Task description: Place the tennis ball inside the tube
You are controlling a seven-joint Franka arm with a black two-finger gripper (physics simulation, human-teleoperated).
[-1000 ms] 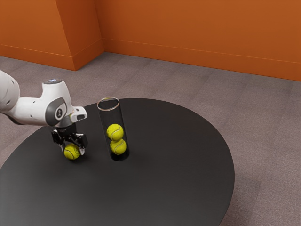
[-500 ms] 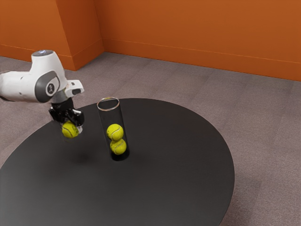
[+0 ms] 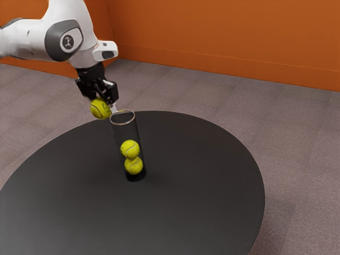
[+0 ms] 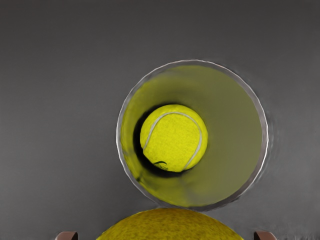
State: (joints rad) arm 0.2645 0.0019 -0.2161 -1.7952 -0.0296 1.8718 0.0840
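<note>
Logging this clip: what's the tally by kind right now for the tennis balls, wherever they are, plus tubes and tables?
Tennis balls: 3 (one held, two inside the tube)
Tube: 1
Table: 1
Total: 5

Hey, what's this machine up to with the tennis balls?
A white robot arm is holding a tennis ball in the air with its black gripper, close to the rim of a tall clear tube on a round black table. Two other balls are already inside the tube, an upper one resting on a lower one. The job is to put the held ball in too, but it is not in yet.
</note>
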